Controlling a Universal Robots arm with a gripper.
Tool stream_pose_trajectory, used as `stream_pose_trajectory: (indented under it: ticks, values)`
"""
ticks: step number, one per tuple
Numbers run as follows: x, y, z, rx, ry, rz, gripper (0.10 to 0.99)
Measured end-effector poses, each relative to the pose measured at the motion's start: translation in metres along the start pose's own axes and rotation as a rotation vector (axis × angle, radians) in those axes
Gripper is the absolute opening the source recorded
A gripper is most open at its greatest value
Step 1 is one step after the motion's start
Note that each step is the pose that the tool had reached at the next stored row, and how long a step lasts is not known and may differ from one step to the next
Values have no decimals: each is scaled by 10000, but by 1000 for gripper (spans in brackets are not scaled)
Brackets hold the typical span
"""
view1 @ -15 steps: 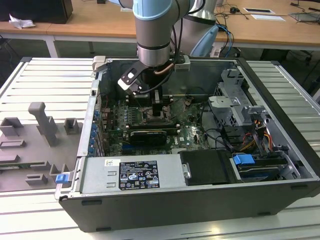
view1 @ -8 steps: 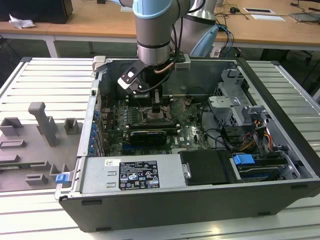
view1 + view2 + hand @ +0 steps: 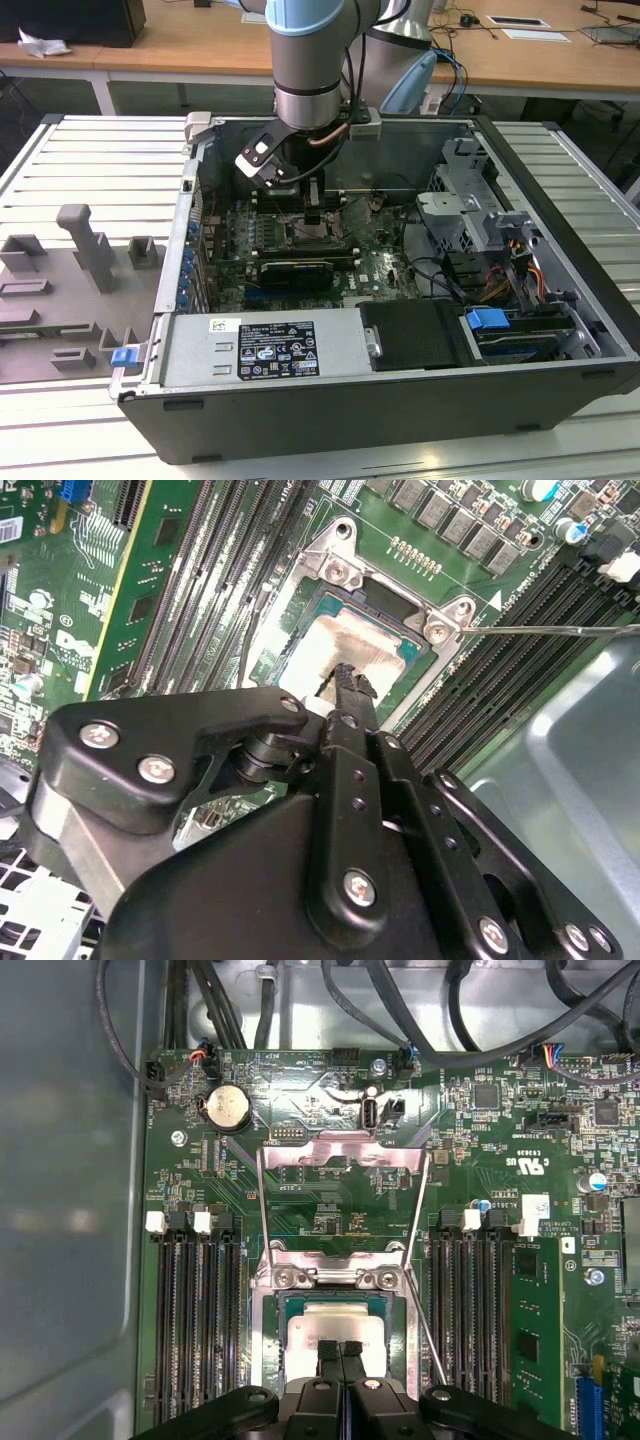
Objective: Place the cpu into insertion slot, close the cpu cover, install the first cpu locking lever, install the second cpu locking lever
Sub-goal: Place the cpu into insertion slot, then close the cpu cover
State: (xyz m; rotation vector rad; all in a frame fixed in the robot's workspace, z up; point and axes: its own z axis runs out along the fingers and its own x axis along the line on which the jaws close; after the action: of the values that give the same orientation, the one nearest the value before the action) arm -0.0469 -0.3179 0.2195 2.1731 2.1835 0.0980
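Slatted metal tabletop [image 3: 60, 440] fills the bottom of the exterior view, and an open computer case [image 3: 400, 410] lies on it across the middle of the frame. A grey plastic fixture [image 3: 85, 245] sits at the left edge. Nearest inside the case is the labelled power supply [image 3: 260, 345], at lower centre. Just above it in the frame lies a long black card [image 3: 295, 270] on the green board.

Farther in, the arm [image 3: 310, 60] comes down from the top centre, and its gripper [image 3: 312, 212] reaches the board. In both wrist views the gripper [image 3: 340, 1345] [image 3: 350, 675] has its two fingers [image 3: 327, 1358] closed together with nothing between them, their tips at the top of the cpu [image 3: 310, 1325] [image 3: 335, 640]. The cpu lies flat in its socket, between the banks of memory slots [image 3: 190, 1320].

Beyond the socket in the first wrist view, the cpu cover [image 3: 340, 1150] is swung open off the chip. A thin wire lever [image 3: 425, 1335] [image 3: 550, 631] is unlatched beside the socket. A coin battery [image 3: 227, 1108] sits farther on.

Wooden desks [image 3: 200, 45] run along the top of the exterior view.
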Motion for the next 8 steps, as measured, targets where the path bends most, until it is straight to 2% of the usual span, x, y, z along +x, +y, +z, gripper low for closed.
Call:
stream_pose_trajectory:
  ticks: [6,8]
  values:
    - [0,1,-10,0,-2,-1,106]
    - [0,22,-9,12,-42,-2,106]
